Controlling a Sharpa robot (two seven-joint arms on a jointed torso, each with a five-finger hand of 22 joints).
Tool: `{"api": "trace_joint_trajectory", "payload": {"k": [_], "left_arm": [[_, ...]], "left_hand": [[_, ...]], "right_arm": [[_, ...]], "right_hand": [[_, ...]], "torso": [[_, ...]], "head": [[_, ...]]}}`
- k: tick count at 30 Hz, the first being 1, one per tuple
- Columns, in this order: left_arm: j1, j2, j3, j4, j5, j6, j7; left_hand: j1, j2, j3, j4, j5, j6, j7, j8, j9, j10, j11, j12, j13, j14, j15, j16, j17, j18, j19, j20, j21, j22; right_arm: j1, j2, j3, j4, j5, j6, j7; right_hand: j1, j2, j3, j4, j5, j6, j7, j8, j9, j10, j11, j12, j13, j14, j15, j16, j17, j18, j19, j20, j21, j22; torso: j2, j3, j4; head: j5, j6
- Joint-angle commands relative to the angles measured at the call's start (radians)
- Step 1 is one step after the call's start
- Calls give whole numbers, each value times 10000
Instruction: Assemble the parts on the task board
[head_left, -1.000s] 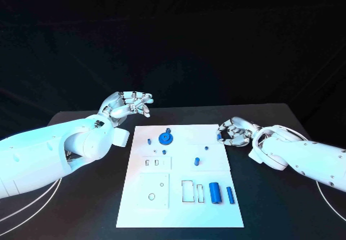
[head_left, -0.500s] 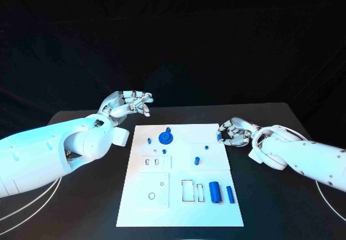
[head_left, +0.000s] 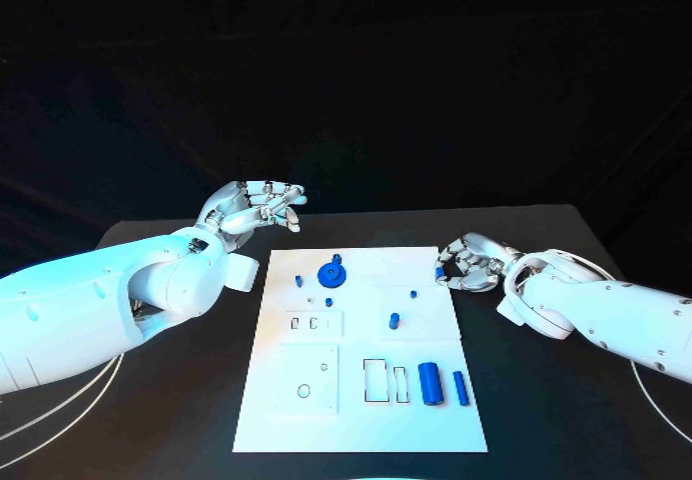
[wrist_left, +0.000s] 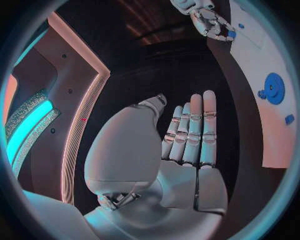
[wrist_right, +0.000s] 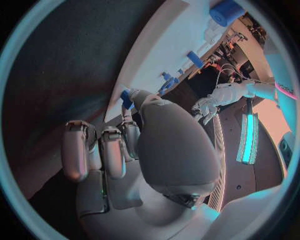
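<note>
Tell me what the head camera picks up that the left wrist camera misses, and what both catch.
Head view alone: the two blue cylinders lying side by side near the near edge of the task board.

Left wrist view alone: the left hand from behind the palm, fingers straight and holding nothing.

Both: the blue gear on the board, and the right hand at the board's far right edge beside a small blue part.

Black table (head_left: 577, 420), matte top, under everything. White cables (head_left: 58, 415) curve in loops across its near left corner; another white cable (head_left: 661, 410) arcs over its near right side. Dark backdrop (head_left: 361, 100) behind the table's far edge.
</note>
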Motion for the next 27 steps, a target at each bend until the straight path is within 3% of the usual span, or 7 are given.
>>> {"api": "trace_joint_trajectory", "payload": {"k": [1, 3, 5, 10, 16, 22, 27], "left_arm": [[8, 4, 6, 10, -23, 181, 41], [8, 4, 6, 6, -23, 183, 42], [8, 3, 6, 3, -24, 184, 45], [8, 4, 6, -4, -23, 187, 49], [8, 16, 5, -18, -23, 196, 43], [8, 46, 3, -56, -23, 219, 35], [7, 90, -6, -103, -20, 230, 29]], "left_hand": [[-8, -28, 35, -2, -58, -61, 29, 13, 8, -48, 49, -56, 9, -91, -3, 53, -9, 43, -34, 3, 34, 9], [-8, -28, 35, -2, -58, -61, 29, 13, 8, -48, 49, -56, 9, -91, -3, 53, -9, 43, -34, 3, 34, 9], [-8, -28, 35, -2, -58, -61, 29, 13, 8, -48, 49, -56, 9, -91, -3, 53, -9, 43, -34, 3, 34, 9], [-8, -28, 35, -2, -58, -61, 29, 13, 8, -48, 49, -56, 9, -91, -3, 53, -9, 43, -34, 3, 34, 9], [-8, -28, 35, -2, -58, -61, 29, 13, 8, -48, 49, -56, 9, -91, -3, 53, -9, 43, -34, 3, 34, 9], [-19, -32, 36, 2, -60, -62, 26, 15, 12, -46, 48, -53, 11, -97, -2, 61, -13, 44, -56, 7, 59, 23], [-19, -32, 36, 2, -60, -62, 26, 15, 12, -46, 48, -53, 11, -97, -2, 61, -13, 44, -56, 7, 59, 23]], "right_arm": [[-7, 2, 0, 81, -40, -493, -204], [-5, -8, 1, 147, 0, -611, -268], [7, -20, 2, 229, 26, -705, -349], [113, -101, 7, 655, 50, -905, -675], [346, -148, 9, 1402, -208, -974, -1409], [452, 77, 6, 2349, -713, -1091, -2264], [443, 569, -13, 2736, -1068, -1103, -2692]], "right_hand": [[-51, 132, 83, -29, -52, 89, -44, 121, 99, 4, -82, 33, 284, 939, -76, 25, 2122, -70, 22, -78, 37, 1329], [-88, 195, 140, -50, -112, 112, -81, 205, 148, 5, -115, 20, 274, 939, -107, 25, 2123, -71, 27, -109, 37, 1335], [-150, 229, 295, -128, -452, 26, -104, 310, 217, 10, -144, 6, 274, 940, -144, 22, 2120, -70, 25, -155, 19, 1337], [-153, 226, 313, -139, -468, 7, -102, 314, 220, 7, -144, 1, 269, 939, -145, 21, 2117, -69, 23, -158, 14, 1335], [-313, 204, 456, -127, -276, -155, -60, 326, 236, -22, -113, -34, 239, 950, -126, 33, 2161, -81, 51, -156, 39, 1370], [-324, 210, 495, -137, -240, -180, -55, 330, 240, -53, -110, -66, 199, 946, -123, 28, 2145, -83, 56, -154, 43, 1376], [-351, 215, 529, -137, -223, -212, -44, 330, 242, -71, -102, -84, 180, 945, -118, 26, 2139, -76, 41, -151, 18, 1360]], "torso": [[-5, 0, -1], [-8, 2, 0], [-9, 0, -2], [-22, -24, -11], [-30, -24, -18], [-75, -70, -20], [-117, -99, -18]], "head": [[5, 3], [19, 7], [25, 12], [16, 23], [2, 56], [66, 44], [165, 0]]}}
